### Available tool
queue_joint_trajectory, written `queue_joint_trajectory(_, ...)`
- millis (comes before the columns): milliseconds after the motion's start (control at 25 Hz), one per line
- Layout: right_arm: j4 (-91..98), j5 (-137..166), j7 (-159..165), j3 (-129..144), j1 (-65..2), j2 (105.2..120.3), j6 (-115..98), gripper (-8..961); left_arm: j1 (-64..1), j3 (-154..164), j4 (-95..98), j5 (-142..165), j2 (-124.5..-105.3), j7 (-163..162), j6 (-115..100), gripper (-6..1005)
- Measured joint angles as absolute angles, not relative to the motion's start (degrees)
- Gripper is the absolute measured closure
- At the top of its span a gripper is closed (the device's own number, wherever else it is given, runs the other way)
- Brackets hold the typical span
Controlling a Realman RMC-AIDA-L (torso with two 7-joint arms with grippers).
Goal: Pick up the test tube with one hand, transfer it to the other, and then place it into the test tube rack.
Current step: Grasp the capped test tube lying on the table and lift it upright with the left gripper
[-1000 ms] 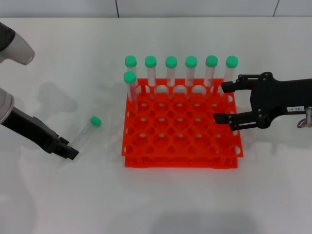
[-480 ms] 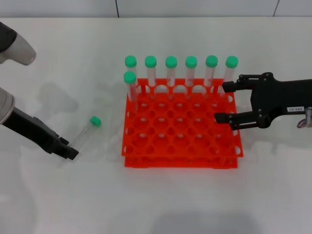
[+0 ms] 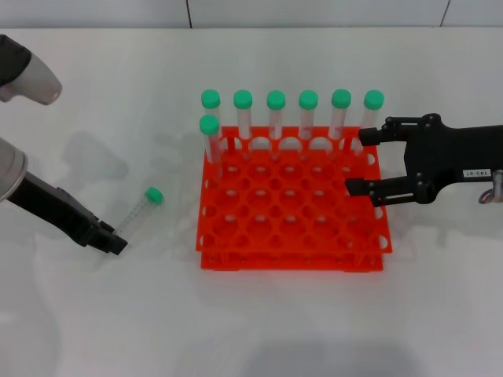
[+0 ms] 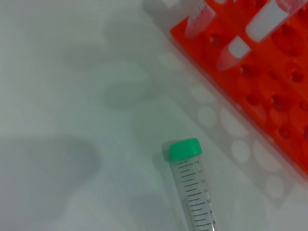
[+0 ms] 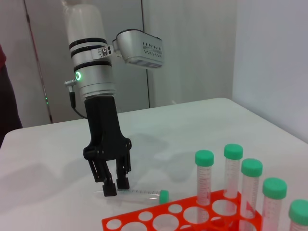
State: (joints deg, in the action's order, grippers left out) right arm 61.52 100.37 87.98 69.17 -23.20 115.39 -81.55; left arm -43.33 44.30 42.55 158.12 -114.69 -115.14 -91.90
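Observation:
The test tube [image 3: 135, 214] lies on the white table left of the rack, its green cap pointing towards the rack. It also shows in the left wrist view [image 4: 192, 192] and the right wrist view [image 5: 139, 194]. My left gripper [image 3: 115, 242], unlabelled and with a green light, stands at the tube's tapered end. In the right wrist view this gripper [image 5: 116, 187] has its fingers closed narrowly on either side of that end. My right gripper [image 3: 355, 163], with a white label, hovers open over the right edge of the orange-red test tube rack [image 3: 291, 228].
Several green-capped tubes [image 3: 276, 100] stand upright in the rack's back row, with one more in the second row at the left [image 3: 209, 126]. The other holes of the rack hold nothing. The table's back edge meets a wall.
Almost nothing has changed. My left gripper has closed slightly at the tube's end, and the tube lies where it was. My right gripper has not moved.

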Motion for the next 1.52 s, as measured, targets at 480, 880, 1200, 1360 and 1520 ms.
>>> queue_joint_trajectory(480, 60.92, 100.21, 87.28, 69.17, -23.20, 115.39, -81.05, 158, -43.51, 44.31, 42.10, 158.55, -114.69, -115.14, -91.33, 638)
queue_joint_trajectory(880, 60.81, 100.18, 87.17, 69.17, -23.20, 115.39, -80.94, 159, -43.51, 44.48, 42.10, 158.73, -114.69, -115.31, -91.28, 665)
queue_joint_trajectory(1200, 60.81, 100.01, 87.18, 69.17, -23.20, 115.40, -80.94, 159, -43.51, 44.92, 42.10, 158.74, -114.73, -116.10, -91.24, 680)
queue_joint_trajectory(1360, 60.81, 99.57, 87.19, 69.13, -23.20, 115.39, -80.91, 159, -43.51, 44.99, 42.10, 158.76, -114.67, -116.64, -91.17, 725)
queue_joint_trajectory(1520, 60.82, 99.57, 87.17, 69.08, -23.20, 115.40, -80.85, 159, -43.51, 45.04, 42.01, 159.09, -114.66, -116.67, -91.07, 762)
